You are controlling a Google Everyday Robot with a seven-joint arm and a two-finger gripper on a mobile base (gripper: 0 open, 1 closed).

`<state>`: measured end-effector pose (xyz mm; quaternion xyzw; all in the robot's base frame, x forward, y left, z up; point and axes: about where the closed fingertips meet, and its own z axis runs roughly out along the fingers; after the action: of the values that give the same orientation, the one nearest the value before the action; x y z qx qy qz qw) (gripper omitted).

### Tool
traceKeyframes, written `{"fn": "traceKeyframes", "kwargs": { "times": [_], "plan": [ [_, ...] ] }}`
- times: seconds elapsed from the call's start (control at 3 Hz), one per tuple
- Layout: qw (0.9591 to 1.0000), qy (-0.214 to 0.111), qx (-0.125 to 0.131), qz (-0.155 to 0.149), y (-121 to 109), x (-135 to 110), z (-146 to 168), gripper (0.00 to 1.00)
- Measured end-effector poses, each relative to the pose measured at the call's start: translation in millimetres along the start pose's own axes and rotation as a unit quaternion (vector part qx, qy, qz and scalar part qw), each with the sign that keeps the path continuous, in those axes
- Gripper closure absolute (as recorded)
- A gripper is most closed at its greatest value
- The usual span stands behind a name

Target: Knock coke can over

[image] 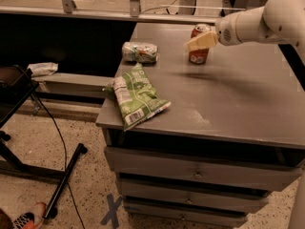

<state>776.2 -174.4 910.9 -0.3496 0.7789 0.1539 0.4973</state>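
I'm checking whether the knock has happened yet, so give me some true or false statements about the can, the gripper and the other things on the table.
1. The coke can stands upright. True.
2. The gripper hovers over the chip bag. False: it is at the coke can's upper part.
3. The pale can lies on its side. True.
4. The chip bag sits in a drawer. False: it lies on the table, overhanging an edge.
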Motion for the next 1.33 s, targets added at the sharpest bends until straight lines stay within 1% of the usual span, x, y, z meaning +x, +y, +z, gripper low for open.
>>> {"fn": "traceKeyframes", "kwargs": {
  "times": [0.33, 0.67, 1.0, 1.33],
  "plan": [
    [0.9998, -0.01, 0.004, 0.014, -4, 1, 3, 0.25],
    [0.9982, -0.037, 0.006, 0.046, -14, 9, 3, 0.56],
    [0.9969, -0.061, 0.003, 0.051, -20, -4, -2, 0.87],
    [0.9999, 0.006, 0.007, -0.008, -9, -44, -10, 1.0]
  ]
}}
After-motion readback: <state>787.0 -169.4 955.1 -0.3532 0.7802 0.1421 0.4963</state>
